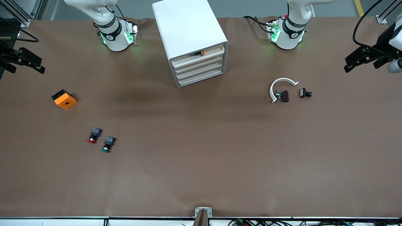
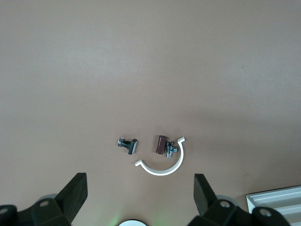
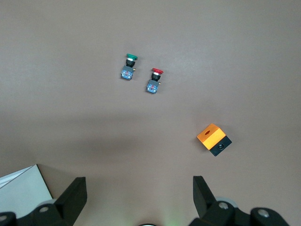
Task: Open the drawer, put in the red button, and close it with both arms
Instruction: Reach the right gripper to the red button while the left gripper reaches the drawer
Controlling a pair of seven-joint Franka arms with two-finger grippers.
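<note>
The white cabinet (image 1: 188, 28) stands at the table's middle between the two arm bases, and all of its stacked drawers (image 1: 201, 67) are pushed in. The red button (image 1: 92, 138) lies on its side toward the right arm's end, beside a green-capped twin (image 1: 106, 146); the right wrist view also shows the red button (image 3: 154, 80). My right gripper (image 3: 139, 181) hangs open and empty, high over the table near its own base. My left gripper (image 2: 139, 181) is likewise open, empty and high, over the table short of a white ring.
An orange and black box (image 1: 64, 99) lies toward the right arm's end. A white C-shaped ring (image 1: 280, 86), a brown piece (image 1: 285, 96) and a black bolt (image 1: 305, 93) lie toward the left arm's end. Something small and orange (image 1: 198, 53) shows above the top drawer. My black grippers overhang the ends.
</note>
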